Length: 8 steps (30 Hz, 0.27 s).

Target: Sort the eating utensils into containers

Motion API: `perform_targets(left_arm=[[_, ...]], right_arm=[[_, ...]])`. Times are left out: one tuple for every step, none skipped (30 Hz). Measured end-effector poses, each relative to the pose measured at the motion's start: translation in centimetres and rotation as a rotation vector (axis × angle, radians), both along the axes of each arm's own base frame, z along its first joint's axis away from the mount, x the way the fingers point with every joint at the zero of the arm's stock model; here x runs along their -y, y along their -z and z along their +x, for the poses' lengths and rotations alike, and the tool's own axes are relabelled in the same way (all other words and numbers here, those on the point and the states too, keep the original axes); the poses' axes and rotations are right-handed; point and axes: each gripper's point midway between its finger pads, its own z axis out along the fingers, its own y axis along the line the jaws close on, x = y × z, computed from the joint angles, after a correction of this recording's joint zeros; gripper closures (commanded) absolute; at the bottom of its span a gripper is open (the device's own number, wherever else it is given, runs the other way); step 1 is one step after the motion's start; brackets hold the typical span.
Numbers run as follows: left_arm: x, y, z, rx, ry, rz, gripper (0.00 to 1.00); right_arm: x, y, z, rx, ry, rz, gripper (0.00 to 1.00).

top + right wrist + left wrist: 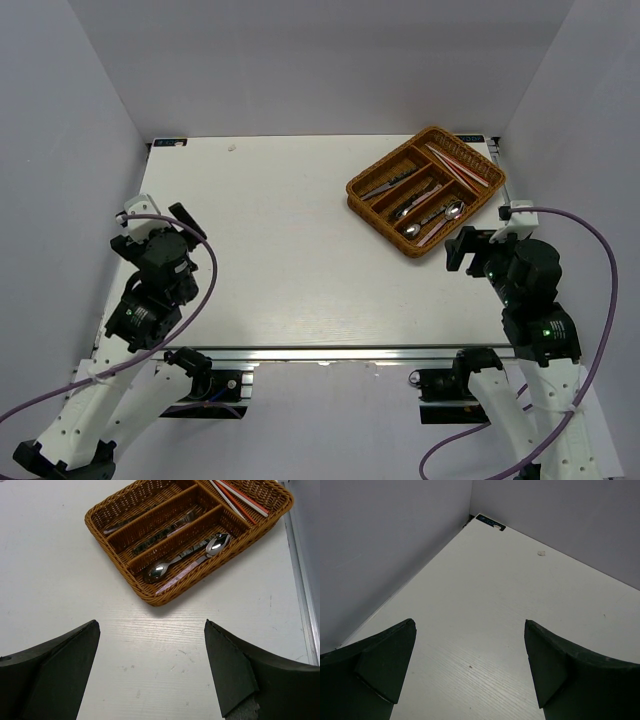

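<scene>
The brown wicker cutlery tray [362,193] stands at the back right of the table, and also shows in the right wrist view [150,596]. Its long compartments hold the utensils: a knife [385,183], forks [165,531], two spoons [217,542], one with a pink handle and one with a dark handle, and red-orange and pale chopsticks [240,497]. My right gripper [466,250] is open and empty, just in front of the tray's near corner. My left gripper [160,215] is open and empty at the table's left edge, far from the tray.
White walls enclose the table on the left, back and right. A metal rail [300,580] runs along the right table edge beside the tray. A small white speck [541,553] lies near the back wall.
</scene>
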Motion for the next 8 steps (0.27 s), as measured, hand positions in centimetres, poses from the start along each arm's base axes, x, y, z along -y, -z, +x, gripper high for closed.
perform_targets(left_arm=[[0.04,0.21,0.04,-0.005,0.002,0.004,0.02],[0.1,0.44,0.09,-0.009,0.005,0.007,0.02],[0.15,0.63,0.13,-0.014,0.008,0.01,0.02],[0.2,0.77,0.17,-0.019,0.011,0.013,0.02],[0.25,0.85,0.22,-0.021,0.013,0.015,0.02],[0.28,0.9,0.24,-0.022,0.015,0.016,0.02],[0.31,0.94,0.26,-0.023,0.017,0.016,0.02],[0.31,0.96,0.27,-0.023,0.017,0.017,0.02]], right_arm=[[-0.04,0.15,0.01,-0.003,-0.002,0.0,0.11],[-0.05,0.25,0.02,-0.006,-0.003,0.0,0.11],[-0.05,0.31,0.03,-0.008,-0.003,0.0,0.11],[-0.05,0.34,0.04,-0.008,-0.003,0.0,0.11],[-0.05,0.35,0.03,-0.009,-0.003,0.0,0.11],[-0.05,0.34,0.03,-0.008,-0.002,0.0,0.11],[-0.05,0.35,0.04,-0.009,-0.002,0.0,0.11],[-0.06,0.37,0.05,-0.01,-0.003,0.0,0.11]])
